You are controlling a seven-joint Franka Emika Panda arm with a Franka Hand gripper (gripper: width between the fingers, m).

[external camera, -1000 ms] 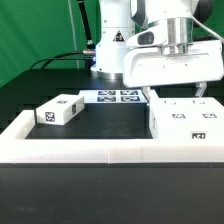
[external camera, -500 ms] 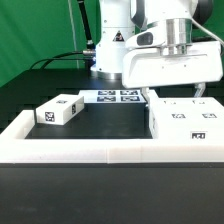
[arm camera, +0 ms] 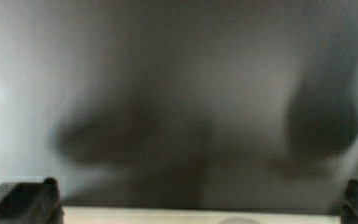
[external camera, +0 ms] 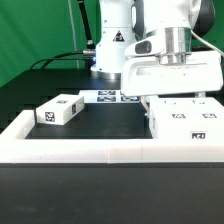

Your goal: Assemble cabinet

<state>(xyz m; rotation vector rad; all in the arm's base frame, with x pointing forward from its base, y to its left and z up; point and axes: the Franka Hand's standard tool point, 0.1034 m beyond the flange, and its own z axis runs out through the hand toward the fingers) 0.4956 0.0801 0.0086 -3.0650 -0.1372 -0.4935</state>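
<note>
Both jaws of the gripper (external camera: 173, 99) stand wide, holding nothing, low beside the cabinet (external camera: 185, 122). One tagged block (external camera: 58, 110) lies well apart.

gripper (arm camera: 194, 200): jaws are standing wide apart, with nothing gripped between them.
fingertips (arm camera: 25, 203): two dark tips are showing, well apart from each other.
grey surface (arm camera: 176, 60): is filling most of the picture, too blurred to tell what it is.
dark patches (arm camera: 105, 140): two soft shadows are lying on the grey surface, apart from each other.
pale strip (arm camera: 194, 214): is running between the fingertips, bordering the grey surface.
</note>
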